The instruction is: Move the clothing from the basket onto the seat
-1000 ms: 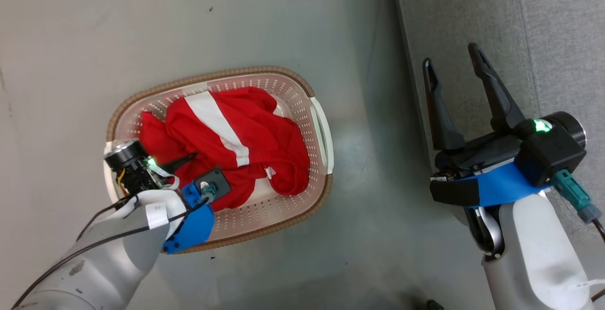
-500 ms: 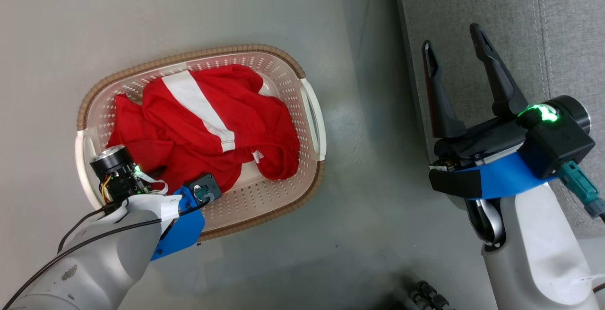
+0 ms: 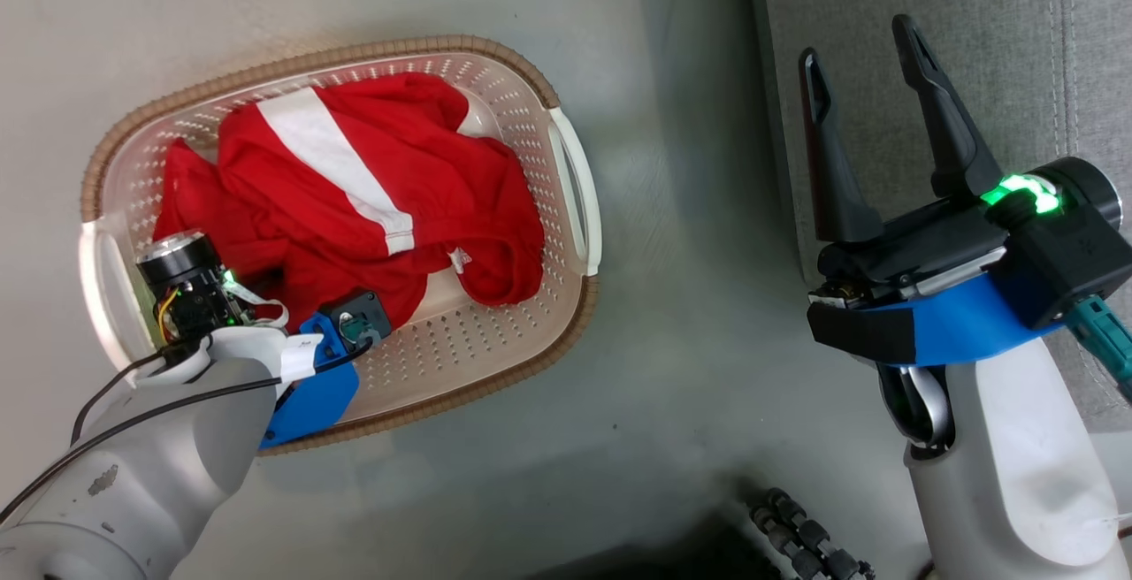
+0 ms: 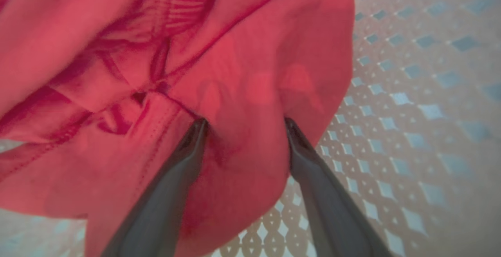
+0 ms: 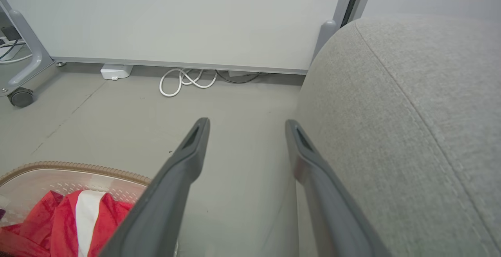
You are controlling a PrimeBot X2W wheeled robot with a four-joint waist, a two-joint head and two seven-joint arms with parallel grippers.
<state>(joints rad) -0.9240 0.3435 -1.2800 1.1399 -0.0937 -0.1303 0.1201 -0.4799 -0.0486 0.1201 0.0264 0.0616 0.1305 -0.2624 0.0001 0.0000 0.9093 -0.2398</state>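
Head view had shifted as a whole since a second before, so the camera had moved: the cream-white perforated plastic basket with the brown woven-look rim (image 3: 495, 341) showed larger and further toward the upper left, and a ribbed black hose (image 3: 805, 536) had come in at the bottom edge. The bright red fabric clothing with the white stripe (image 3: 354, 173) lay in the same folds inside the basket.

In the left wrist view the left gripper (image 4: 244, 125) stood spread wide, not clamped. Its fingertips (image 4: 197, 131) pressed into a red fold that bulged between them, with bare basket wall just to its right. In the head view the wrist hid those tips.

The right gripper (image 3: 858, 45) was also spread and empty, hanging over the rounded edge of the large grey upholstered seat (image 3: 1017, 32), the basket well apart on its left. Bare grey floor (image 3: 672, 297) lay between them. Ahead of its fingers, the right wrist view gave open floor up to a pale wall panel (image 5: 176, 14) and a looped white cable (image 5: 188, 80)
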